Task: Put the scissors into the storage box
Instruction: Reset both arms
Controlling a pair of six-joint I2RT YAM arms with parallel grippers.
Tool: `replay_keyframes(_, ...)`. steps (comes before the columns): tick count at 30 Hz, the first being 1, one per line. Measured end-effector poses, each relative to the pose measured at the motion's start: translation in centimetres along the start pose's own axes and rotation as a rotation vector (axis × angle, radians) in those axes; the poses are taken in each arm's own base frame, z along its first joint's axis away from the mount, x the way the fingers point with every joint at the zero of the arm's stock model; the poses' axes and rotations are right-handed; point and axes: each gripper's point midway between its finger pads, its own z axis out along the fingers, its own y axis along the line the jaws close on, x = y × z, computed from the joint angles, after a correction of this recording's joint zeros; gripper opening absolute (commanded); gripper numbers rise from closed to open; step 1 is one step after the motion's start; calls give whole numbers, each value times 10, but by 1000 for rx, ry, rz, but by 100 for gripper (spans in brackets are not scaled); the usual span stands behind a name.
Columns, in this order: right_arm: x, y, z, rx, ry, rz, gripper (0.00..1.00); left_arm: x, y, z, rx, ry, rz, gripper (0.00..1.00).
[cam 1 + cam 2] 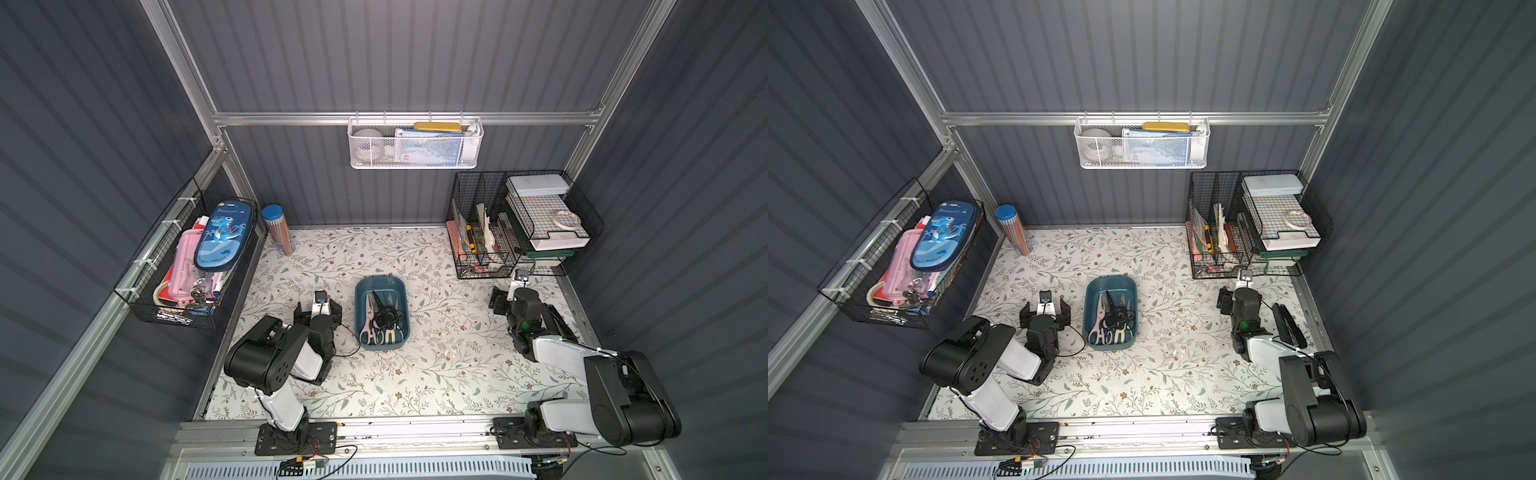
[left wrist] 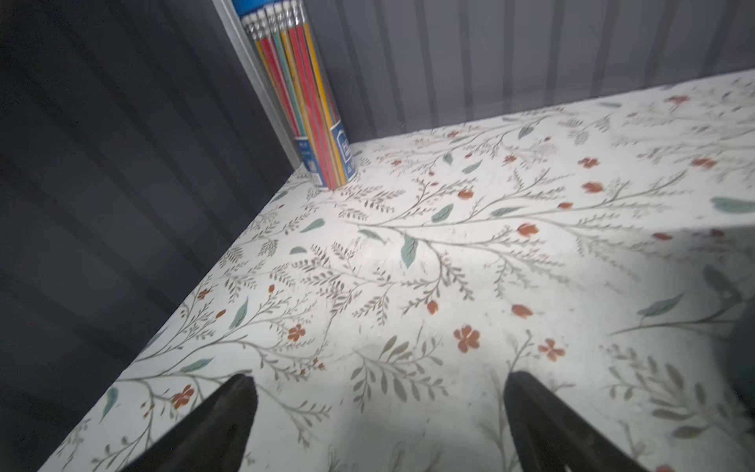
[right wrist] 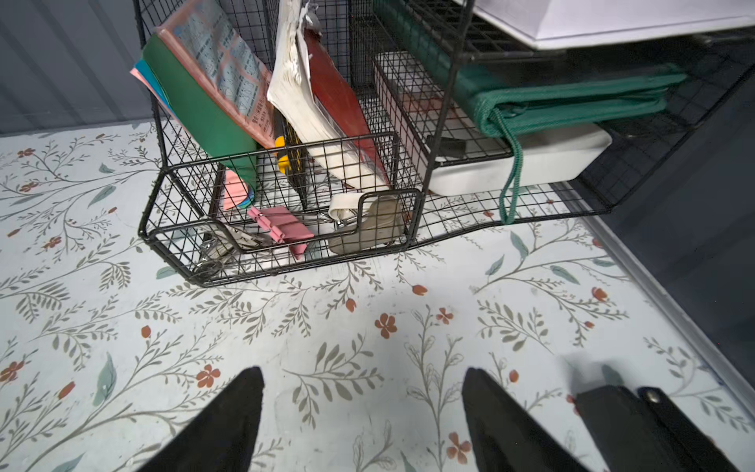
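Note:
The storage box point(image 1: 380, 279) point(image 1: 1111, 277), a shallow dark teal tub, stands mid-table in both top views. Several scissors point(image 1: 382, 318) point(image 1: 1113, 320) lie inside it, with pink, cream and black handles at its near end. My left gripper point(image 1: 317, 307) point(image 1: 1045, 305) point(image 2: 378, 392) hovers just left of the box, open, with only the floral table between its fingers. Far to the right, my right gripper point(image 1: 517, 291) point(image 1: 1244, 291) point(image 3: 363, 384) is open and holds nothing, facing the black wire organiser point(image 3: 286, 229).
A long flat black thing with a metal stud point(image 1: 1287, 328) point(image 3: 637, 425) lies beside the right gripper; I cannot tell what it is. A pencil tube point(image 1: 278, 228) point(image 2: 310, 102) stands back left. A wire basket point(image 1: 187, 257) hangs left, a white mesh basket point(image 1: 415, 143) behind.

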Motion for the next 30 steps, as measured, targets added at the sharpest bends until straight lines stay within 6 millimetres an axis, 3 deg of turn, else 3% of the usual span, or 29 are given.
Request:
replay_keyframes(8,29,-5,6,16,-53,-21,85,-2,5,9,46,-30,-33,99)
replay_keyframes(11,26,-3,9,12,-89,-29,87,-1,13,18,35,-3,-65,100)
replay_keyframes(17,2,0,20,-22,-106,-12,91,-12,33,64,-4,72,-149,99)
replay_keyframes(18,-6,-3,26,-27,-104,2,98,-13,32,66,1,77,-152,99)
replay_keyframes(22,-22,-12,32,-33,-102,38,99,2,26,65,26,145,-143,99)
replay_keyframes(30,-4,-4,31,-83,-44,32,99,15,22,63,42,199,-130,99)
